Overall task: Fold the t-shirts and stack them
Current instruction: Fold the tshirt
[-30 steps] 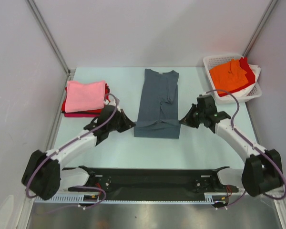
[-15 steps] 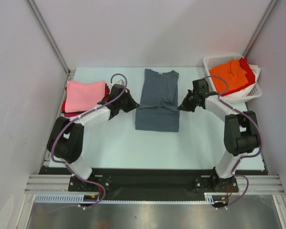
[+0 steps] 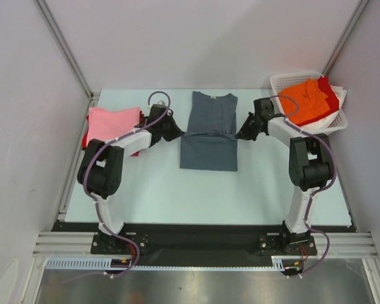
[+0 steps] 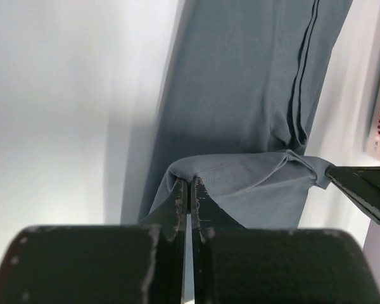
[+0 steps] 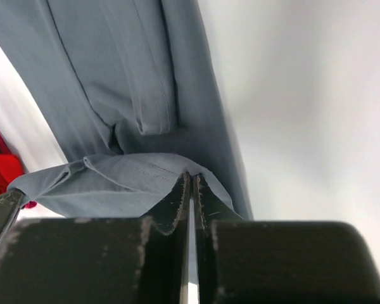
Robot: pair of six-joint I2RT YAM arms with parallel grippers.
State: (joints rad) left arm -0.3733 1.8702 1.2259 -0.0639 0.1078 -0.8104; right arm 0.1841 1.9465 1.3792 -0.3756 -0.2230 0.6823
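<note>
Pinching the folded-over hem of the grey shirt (image 3: 209,152) with left gripper (image 4: 189,184) and right gripper (image 5: 190,178), toward the far edge of the table (image 3: 152,190).

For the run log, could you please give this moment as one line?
step: fold | left gripper: shut on grey t-shirt | right gripper: shut on grey t-shirt | hem: lifted, doubled over shirt | pink-topped stack: left

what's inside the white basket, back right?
An orange t-shirt lies on top, filling most of the basket. A red t-shirt shows beneath it at the right edge. White cloth shows beneath the red one.
</note>
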